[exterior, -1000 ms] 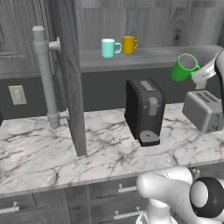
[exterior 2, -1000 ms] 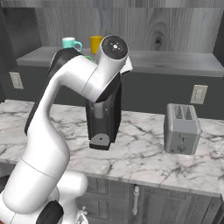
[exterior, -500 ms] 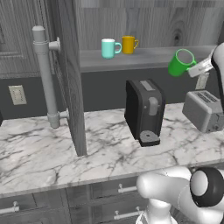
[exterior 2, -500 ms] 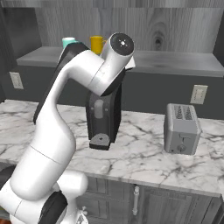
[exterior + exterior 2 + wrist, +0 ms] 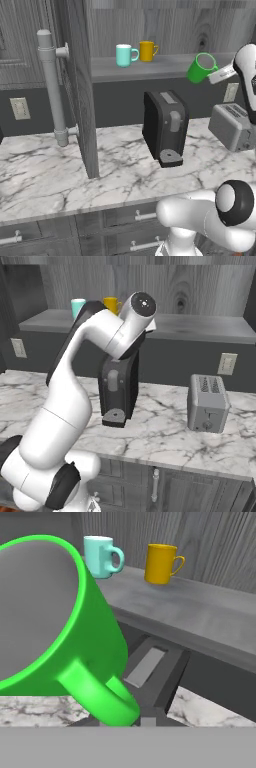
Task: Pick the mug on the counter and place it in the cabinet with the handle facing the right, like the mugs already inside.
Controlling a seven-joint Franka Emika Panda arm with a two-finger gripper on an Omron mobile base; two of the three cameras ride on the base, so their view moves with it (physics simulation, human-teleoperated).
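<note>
The green mug (image 5: 201, 68) hangs tilted in the air at the front edge of the cabinet shelf (image 5: 160, 66), to the right of the teal mug (image 5: 125, 55) and the yellow-orange mug (image 5: 147, 50). My gripper (image 5: 214, 75) is shut on the mug's handle from the right. In the hand view the mug (image 5: 60, 622) looms at the left, its pale grey inside showing and its handle (image 5: 97, 697) pointing down toward the camera. Beyond it, the teal mug (image 5: 102, 556) and the yellow-orange mug (image 5: 162, 563) stand on the shelf (image 5: 200, 612), handles to the right. The mug hides my fingertips.
The open cabinet door (image 5: 80, 90) with its thick grey handle (image 5: 52, 85) stands out over the marble counter (image 5: 125, 175) at the left. A black coffee machine (image 5: 165, 127) sits under the shelf, and a toaster (image 5: 231, 125) stands to its right. My arm (image 5: 100, 346) crosses in front of the machine.
My hand has carried the green mug a little up and to the left, closer to the shelf's front edge. Everything else has stayed put.
</note>
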